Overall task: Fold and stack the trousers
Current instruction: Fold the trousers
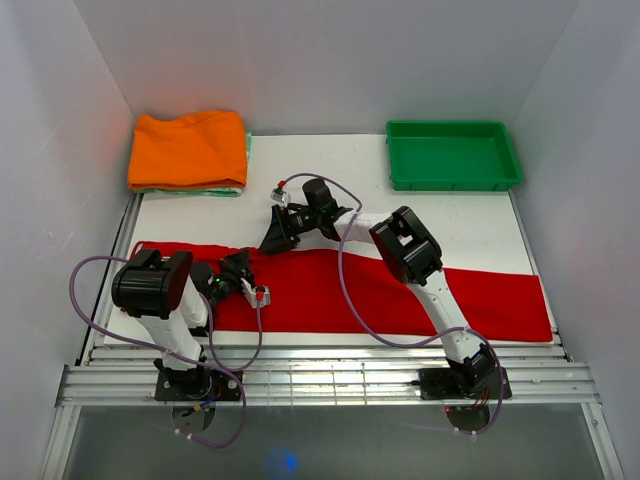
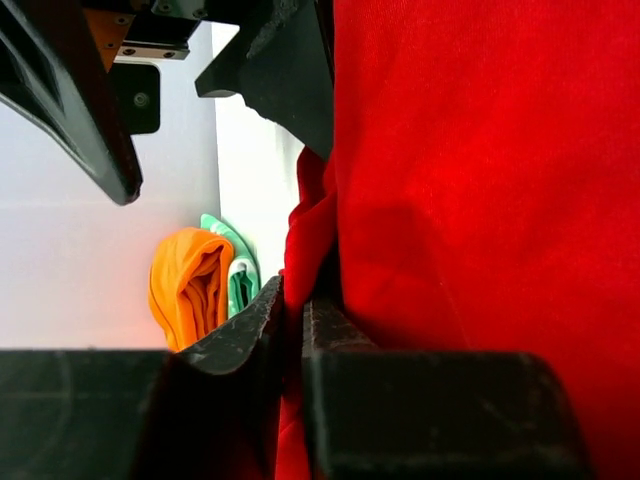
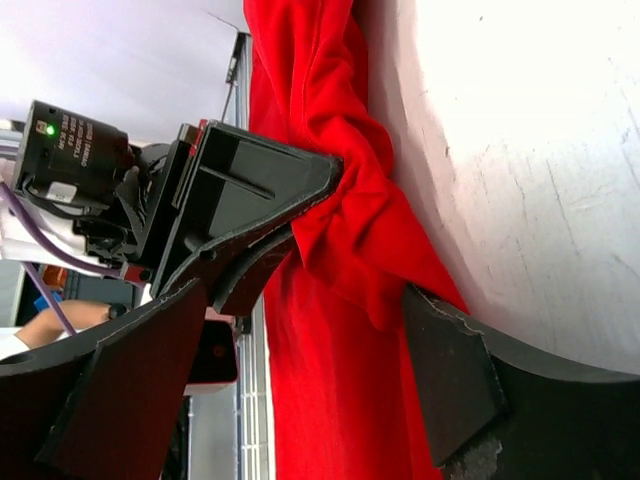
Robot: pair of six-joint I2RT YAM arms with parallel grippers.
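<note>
The bright red trousers lie stretched across the near half of the white table, from the left edge almost to the right. My left gripper rests on their left part. In the left wrist view its jaws stand almost together, pinching a ridge of the trousers. My right gripper sits just beyond it at the cloth's far edge. In the right wrist view it stands open, straddling a bunched fold of the trousers without clamping it. The left gripper's fingers meet that same fold.
A folded orange garment lies on a pale green one at the back left corner, and the orange garment also shows in the left wrist view. A green tray stands at the back right. White walls enclose the table on three sides.
</note>
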